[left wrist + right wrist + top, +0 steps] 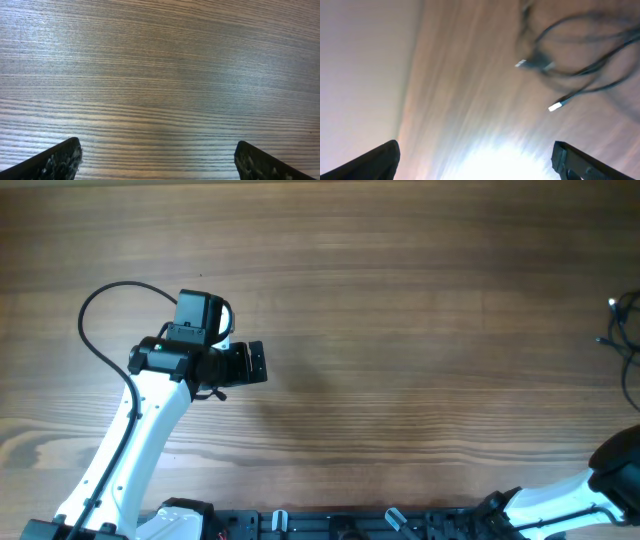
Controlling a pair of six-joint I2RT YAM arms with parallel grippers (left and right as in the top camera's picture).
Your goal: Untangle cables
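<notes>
Left arm (150, 420) angled over mid-left tabletop (400, 330), left fingers (55, 162) spread, empty. Right fingers (375, 162) spread too; blurred cables (580, 65) beyond them.

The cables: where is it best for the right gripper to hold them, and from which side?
Probably the straight strand just behind the free plug, which sticks out of the cables towards the open right gripper. Come from that near side, with the jaws across the strand. The view is blurred, so this is only a judgement.

The thin dark cables (580, 55) lie in loose, crossing loops at the tabletop's (400, 330) far right edge, small shiny plugs showing.
</notes>
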